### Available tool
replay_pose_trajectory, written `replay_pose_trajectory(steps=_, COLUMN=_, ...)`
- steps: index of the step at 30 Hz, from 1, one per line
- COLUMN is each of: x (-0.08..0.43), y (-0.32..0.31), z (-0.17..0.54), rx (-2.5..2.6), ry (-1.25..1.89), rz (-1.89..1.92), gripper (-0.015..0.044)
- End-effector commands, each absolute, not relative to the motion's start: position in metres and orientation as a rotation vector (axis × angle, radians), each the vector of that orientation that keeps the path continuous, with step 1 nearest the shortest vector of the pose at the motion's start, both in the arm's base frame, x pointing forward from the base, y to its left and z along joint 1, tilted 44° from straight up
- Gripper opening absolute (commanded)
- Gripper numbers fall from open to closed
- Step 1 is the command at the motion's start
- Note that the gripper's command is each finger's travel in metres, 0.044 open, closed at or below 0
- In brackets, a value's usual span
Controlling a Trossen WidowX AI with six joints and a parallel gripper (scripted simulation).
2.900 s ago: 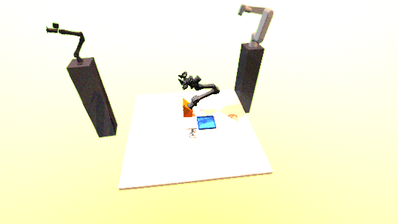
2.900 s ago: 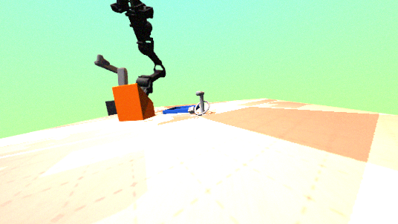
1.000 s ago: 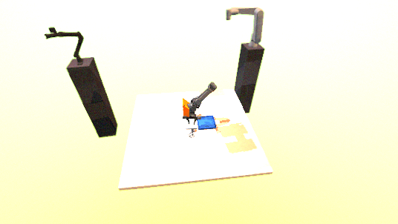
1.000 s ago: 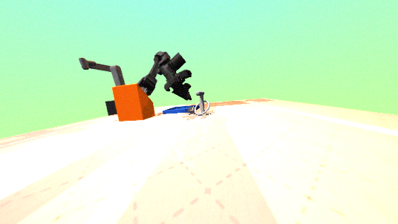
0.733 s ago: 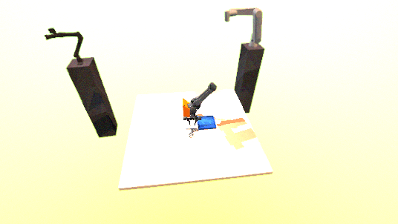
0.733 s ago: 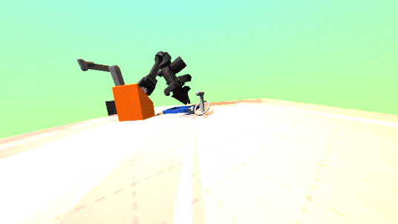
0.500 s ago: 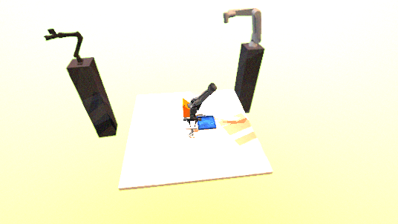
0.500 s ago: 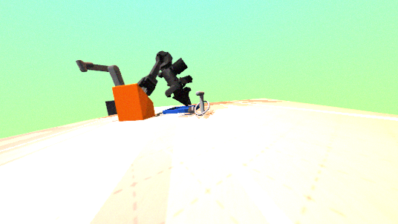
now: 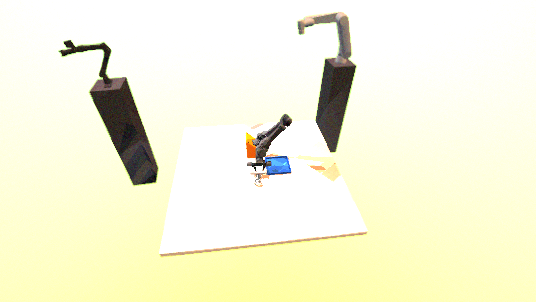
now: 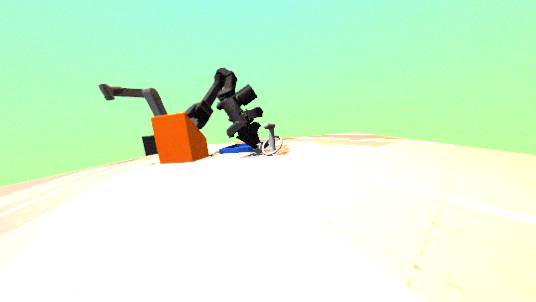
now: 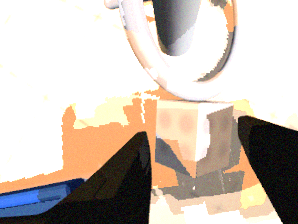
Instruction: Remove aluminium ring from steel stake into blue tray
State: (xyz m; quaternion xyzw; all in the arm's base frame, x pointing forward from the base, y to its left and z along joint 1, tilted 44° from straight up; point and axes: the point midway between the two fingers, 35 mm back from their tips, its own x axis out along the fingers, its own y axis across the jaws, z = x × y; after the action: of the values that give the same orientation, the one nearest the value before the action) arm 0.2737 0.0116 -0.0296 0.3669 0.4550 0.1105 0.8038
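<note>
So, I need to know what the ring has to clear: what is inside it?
The stake passes through the ring. In the wrist view its upper part is cut off by the picture's edge, and the ring's top is too.

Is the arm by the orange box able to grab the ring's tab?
Probably yes: the pincer is open, its fingers look lined up around the tab, with nothing in the way.

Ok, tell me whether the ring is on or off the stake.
On: the wrist view shows the aluminium ring looped around the steel stake.
</note>
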Motion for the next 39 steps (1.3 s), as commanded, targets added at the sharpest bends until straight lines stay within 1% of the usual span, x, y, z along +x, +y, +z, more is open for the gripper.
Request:
replay_pose_trajectory(steps=1, x=0.2756, y=0.0147, z=-0.0345, rx=0.789, ry=0.979, rz=0.231, gripper=0.0200)
replay_pose_trajectory(steps=7, x=0.2793, y=0.0194, z=-0.0386, rx=0.790, ry=0.977, rz=0.232, gripper=0.0200)
replay_pose_trajectory(steps=35, x=0.2785, y=0.0180, z=-0.0363, rx=0.788, ry=0.975, rz=0.237, gripper=0.0013)
replay_pose_trajectory(steps=36, x=0.2785, y=0.0179, z=-0.0362, rx=0.788, ry=0.975, rz=0.237, gripper=0.0000)
replay_pose_trajectory(steps=39, x=0.2785, y=0.0155, z=-0.0342, rx=0.788, ry=0.976, rz=0.236, gripper=0.0000)
